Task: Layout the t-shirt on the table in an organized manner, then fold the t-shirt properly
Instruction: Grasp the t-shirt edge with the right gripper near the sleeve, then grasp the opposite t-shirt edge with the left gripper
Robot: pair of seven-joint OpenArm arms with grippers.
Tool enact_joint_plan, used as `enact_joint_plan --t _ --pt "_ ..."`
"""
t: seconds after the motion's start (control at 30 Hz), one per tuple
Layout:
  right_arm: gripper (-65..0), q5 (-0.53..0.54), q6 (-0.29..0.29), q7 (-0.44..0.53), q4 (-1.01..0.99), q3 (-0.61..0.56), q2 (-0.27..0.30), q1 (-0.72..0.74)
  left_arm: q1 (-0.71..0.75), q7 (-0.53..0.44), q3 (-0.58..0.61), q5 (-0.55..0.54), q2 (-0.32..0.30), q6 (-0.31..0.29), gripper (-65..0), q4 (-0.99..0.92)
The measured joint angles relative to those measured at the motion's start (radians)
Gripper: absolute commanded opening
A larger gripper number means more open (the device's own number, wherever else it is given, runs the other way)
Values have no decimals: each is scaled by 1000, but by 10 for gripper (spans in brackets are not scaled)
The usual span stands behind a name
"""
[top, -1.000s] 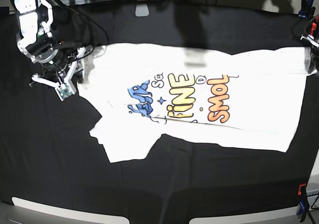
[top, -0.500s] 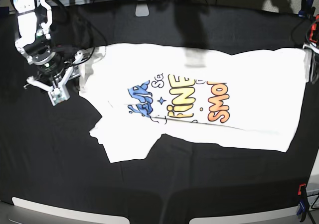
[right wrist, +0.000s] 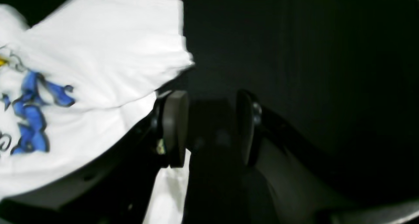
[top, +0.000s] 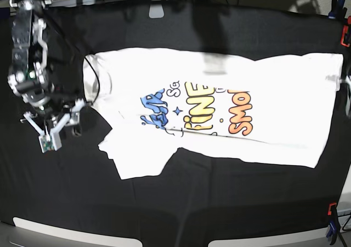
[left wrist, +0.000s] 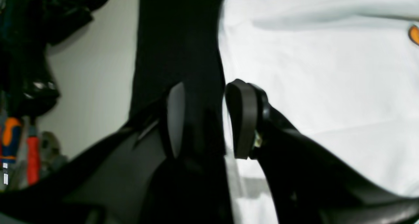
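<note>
My right gripper (top: 55,129) hangs empty with jaws parted just off the t-shirt's (top: 219,110) sleeve end, nearest the lower sleeve (top: 134,156); the shirt's length runs away across the desk (top: 219,214) toward my left gripper (left wrist: 204,119), also parted, at the hem.

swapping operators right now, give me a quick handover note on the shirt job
Right gripper: jaws open, empty, over bare table off the collar end of the t-shirt.
Left gripper: jaws open, empty, at the shirt's hem edge.
T-shirt: print-up on the table, far side folded in over part of the print, one sleeve creased near the front.
Done: laid out, far side folded in. Left: smooth the sleeve, then the remaining folds.
</note>
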Motion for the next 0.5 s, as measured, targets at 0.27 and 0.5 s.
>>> enact_joint_plan --t 0.27,0.5 --pt "-408 88 96 -103 -354 4 -95 311 -252 20 19 -55 -1 5 -433 -159" --pt "-408 79 137 -128 -672 4 -182 527 -595 -40 258 -39 3 2 -433 -583"
